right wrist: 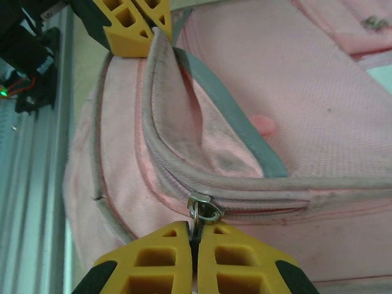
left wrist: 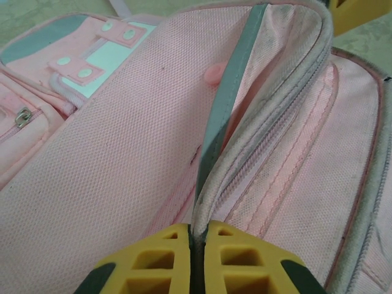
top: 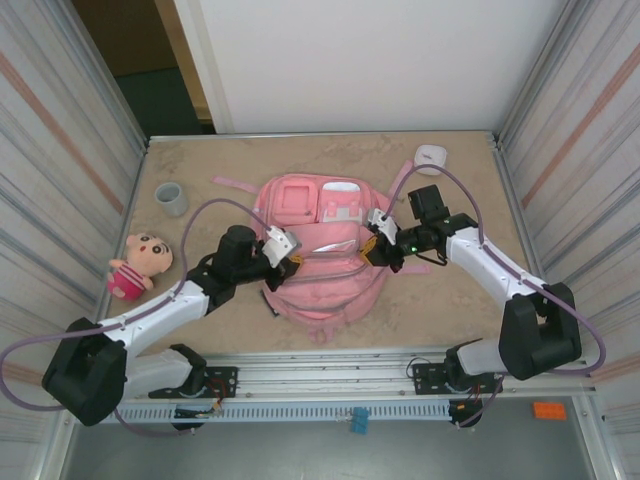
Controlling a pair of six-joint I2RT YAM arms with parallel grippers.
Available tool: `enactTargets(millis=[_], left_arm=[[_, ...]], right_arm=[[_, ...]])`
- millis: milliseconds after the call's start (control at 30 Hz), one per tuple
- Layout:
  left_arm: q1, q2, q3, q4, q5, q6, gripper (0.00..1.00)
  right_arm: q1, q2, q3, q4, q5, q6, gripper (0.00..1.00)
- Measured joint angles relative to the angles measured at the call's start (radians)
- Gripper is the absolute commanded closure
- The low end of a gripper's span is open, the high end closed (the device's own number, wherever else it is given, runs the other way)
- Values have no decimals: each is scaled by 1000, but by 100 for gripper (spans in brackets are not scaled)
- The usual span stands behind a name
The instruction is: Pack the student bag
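Note:
The student bag is a pink fabric backpack lying flat in the middle of the table, pockets facing up. My left gripper is at the bag's left side. In the left wrist view it is shut on the light piped rim of the bag's opening, holding it up. My right gripper is at the bag's right side. Its yellow fingers are shut on the metal zipper pull. The compartment gapes open between the two grippers, grey-trimmed inside. The left gripper shows at the top of the right wrist view.
A grey cup and a small doll in pink stand at the table's left. A white rounded object lies at the back right. Striped walls close both sides, and a metal rail runs along the front edge.

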Motion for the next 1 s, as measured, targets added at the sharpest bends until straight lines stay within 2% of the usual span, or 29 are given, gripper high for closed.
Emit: enactTargets(millis=[333,500,667,800,1000], left_arm=[[-86,1,40,-42,-156,0,100],[-146,12,41,-48,-247,-39,99],[-207,73,63,-35,-336,-71,99],[-234,141,112,-6,-366,-87,99],[-254,208,149,55,-369,-132,96]], right_arm=[[80,-2,68,-99,37,246,100],[174,-18,68,-80,146,423,100],[214,-44,56,-9,242,660,100],[228,-44,52,34,303,846,100],[256,-48,37,88,379,1023,100]])
